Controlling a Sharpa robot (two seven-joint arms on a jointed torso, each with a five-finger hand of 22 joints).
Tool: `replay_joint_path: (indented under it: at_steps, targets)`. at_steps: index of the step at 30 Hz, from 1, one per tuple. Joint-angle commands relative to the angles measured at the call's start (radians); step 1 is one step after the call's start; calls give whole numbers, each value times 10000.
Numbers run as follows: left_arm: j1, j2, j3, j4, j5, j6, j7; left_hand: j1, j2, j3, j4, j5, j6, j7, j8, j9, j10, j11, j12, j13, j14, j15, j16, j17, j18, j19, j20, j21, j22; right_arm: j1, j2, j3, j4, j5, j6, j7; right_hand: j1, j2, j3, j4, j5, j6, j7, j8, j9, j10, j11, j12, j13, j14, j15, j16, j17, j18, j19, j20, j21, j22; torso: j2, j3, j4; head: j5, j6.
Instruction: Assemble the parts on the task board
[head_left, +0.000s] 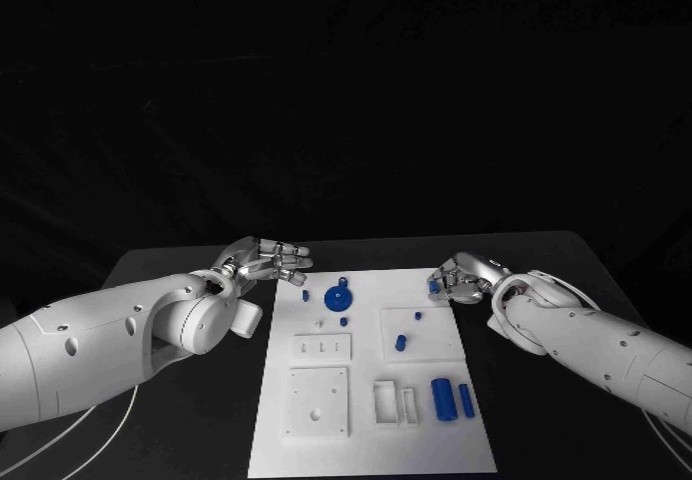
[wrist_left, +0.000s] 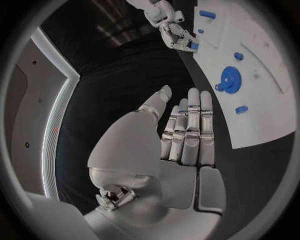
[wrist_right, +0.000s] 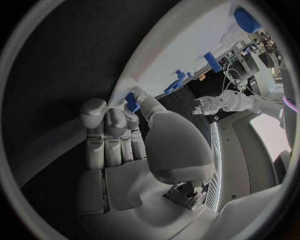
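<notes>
Black table (head_left: 188, 270), unlettered white task board (head_left: 368, 440)

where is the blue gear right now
In the head view the blue gear sits on the far part of the white task board, left of centre, nearer the left hand, with a small blue peg just to its left.

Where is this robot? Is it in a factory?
More likely a robot test lab than a factory. A white task board with small blue parts, such as a gear, lies on a black table against a dark backdrop. The right hand pinches one blue part.
</notes>
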Motion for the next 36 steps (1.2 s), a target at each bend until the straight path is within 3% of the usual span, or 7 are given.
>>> replay_joint_path:
  at_steps: [1,4,13,20,29,32,36]
  targets:
    - [5,16,7,14,-48,154,55,-43,46,16,-29,39,-75,28,43,14,-63,-7,-25,15,-75,28,18,-13,163,-58,-18,49,-11,-10,5,0,-10,-77,57,67,-21,105,202,25,-440,153,-31,9,18,50,-60,48,17,13,-69,57,5,-45,-16,-93,43,903,-6,10,-4,-4,-11]
    - [5,15,7,13,-49,156,52,-43,46,16,-29,39,-75,28,43,14,-63,-7,-25,15,-75,28,18,-13,163,-58,-18,49,-11,-10,4,0,-13,-78,-26,46,-25,76,470,60,-712,310,-73,4,23,86,-91,64,33,33,-95,58,13,-56,1,-118,101,912,-6,11,-3,-7,-16]
    - [5,18,7,15,-69,195,29,-33,67,32,-29,42,12,26,55,21,-33,-16,-23,16,-82,26,19,-13,163,-80,-18,86,-26,-14,-8,0,101,-44,-452,-46,-16,100,665,119,-778,699,-192,17,36,202,-177,110,89,80,-173,132,116,-106,51,-207,287,945,-10,14,-19,-19,2]
    - [9,0,10,84,-411,371,-258,-194,167,20,104,-5,687,-221,114,61,723,-304,21,27,250,-152,313,123,152,139,-127,239,27,-2,-227,8,925,-84,-549,-564,-34,31,531,181,-788,775,-226,12,34,247,-207,93,112,106,-204,175,207,-133,69,-255,369,958,-82,-19,-70,-16,78]
    - [133,254,14,77,-1303,745,-1682,-817,187,-470,783,-256,1298,-652,64,45,3245,-1160,163,113,1264,-1029,3343,2117,-193,1393,-1035,1500,683,229,-344,29,2502,-672,-121,-1928,43,0,376,364,-787,804,-248,10,32,288,-224,78,163,137,-219,174,295,-116,89,-268,352,949,-362,-102,-148,103,71]
    - [229,453,9,3,-1542,813,-2430,-914,270,-894,1159,-429,1185,-720,32,32,3354,-1299,1426,546,934,-1231,4915,3255,-275,1446,-1306,2265,1194,273,-212,29,2857,-928,15,-2422,78,-88,531,450,-790,826,-255,11,32,304,-233,74,185,144,-224,149,312,-119,99,-270,361,952,-438,-127,-160,155,61]
    - [320,773,-3,-138,-1865,788,-3447,-1043,188,-1261,1398,-727,1180,-740,38,36,3373,-1451,2326,873,1080,-1361,5740,3737,-235,1508,-1383,2820,1585,303,47,9,3222,-1391,-63,-3287,77,-172,869,545,-790,828,-261,5,30,309,-248,31,172,181,-237,161,348,-117,123,-285,401,959,-521,-147,-151,230,-2]
